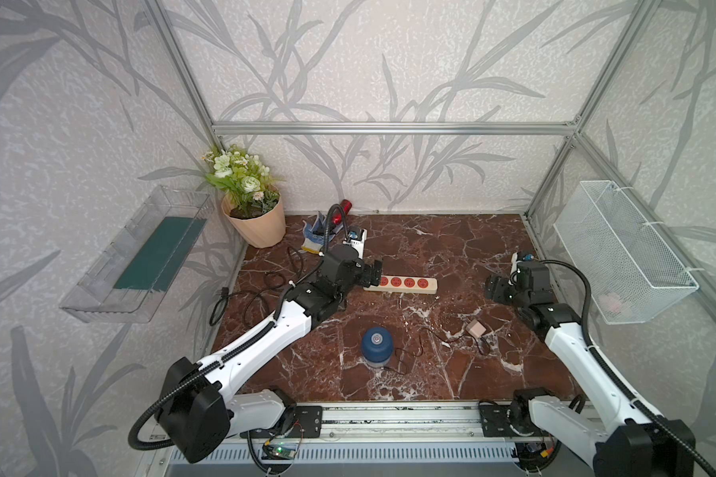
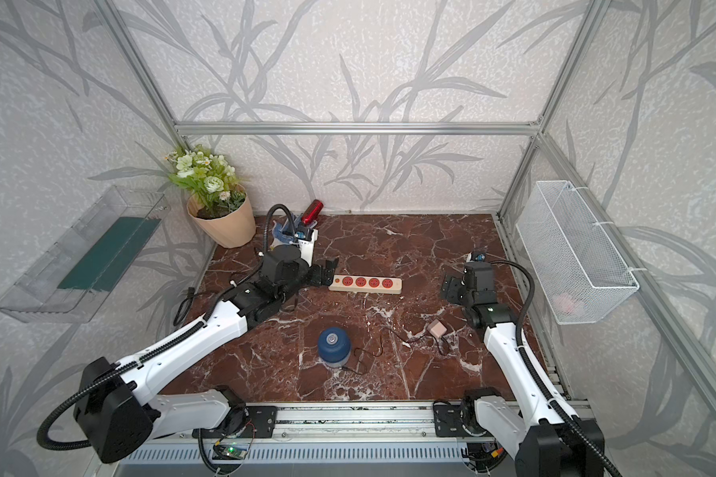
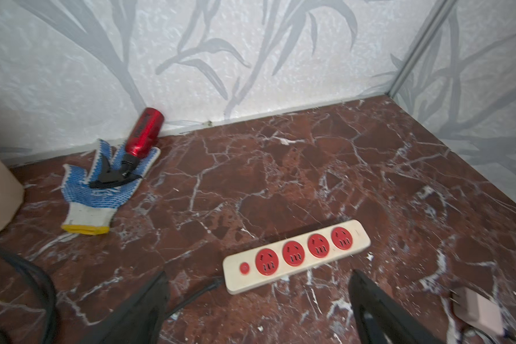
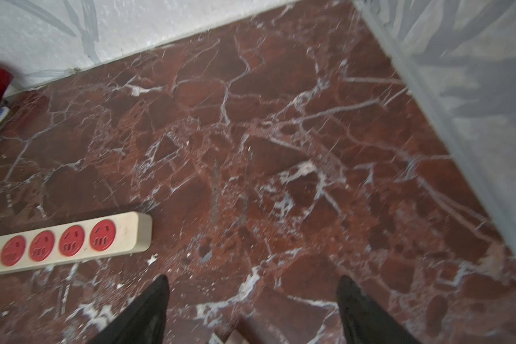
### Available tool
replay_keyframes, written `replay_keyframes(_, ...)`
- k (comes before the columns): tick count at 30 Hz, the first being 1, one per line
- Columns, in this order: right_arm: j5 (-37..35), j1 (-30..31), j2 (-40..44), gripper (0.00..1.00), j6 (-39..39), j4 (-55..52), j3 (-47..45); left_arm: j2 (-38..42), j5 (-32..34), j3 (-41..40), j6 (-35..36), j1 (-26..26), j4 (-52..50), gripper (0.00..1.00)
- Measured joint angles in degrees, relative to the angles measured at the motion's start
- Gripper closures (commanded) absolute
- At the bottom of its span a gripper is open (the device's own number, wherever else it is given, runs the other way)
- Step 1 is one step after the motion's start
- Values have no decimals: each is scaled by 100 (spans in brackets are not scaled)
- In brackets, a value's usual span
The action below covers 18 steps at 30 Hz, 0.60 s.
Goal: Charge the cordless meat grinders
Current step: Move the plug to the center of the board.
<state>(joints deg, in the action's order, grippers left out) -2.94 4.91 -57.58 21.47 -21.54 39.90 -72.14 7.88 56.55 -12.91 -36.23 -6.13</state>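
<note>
Presently, in both top views:

- **Left claw** (image 1: pixel 376 270): fingers apart, nothing held, poised at the switch end of the power strip (image 1: pixel 406 284).
- **Right claw** (image 1: pixel 496 287): likewise spread and empty, well apart from the strip's far end.
- **Cordless meat grinder** (image 1: pixel 376 345): upright on the desk (image 1: pixel 451 247), back toward the arm bases from both claws, roughly between them, touched by neither.
- **Pinkish adapter** (image 1: pixel 475 329): lies behind the right claw, on the grinder's side.

Left wrist view:

- Fingers (image 3: pixel 149 303) stand wide.
- The strip lies just ahead between them.
- The red bottle (image 3: pixel 145 132) and the glove (image 3: pixel 102 184) lie farther ahead by the wall.

Right wrist view:

- Fingers (image 4: pixel 149 306) stand wide over bare desk.
- The strip's end lies ahead, off toward the left claw.
</note>
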Motion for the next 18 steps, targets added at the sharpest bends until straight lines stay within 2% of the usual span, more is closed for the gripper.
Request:
replay_keyframes(7,505,111,251,24,557,-1049,-461,-170,-444,81,-407,-212,-289,6)
replay_keyframes(12,680,308,422,24,815,-1228,-761,-459,-785,232,-570,-374,-345,6)
replay_keyframes(18,879,514,238,24,1034,-1123,-1228,-675,-1025,317,-638,-505,-402,6)
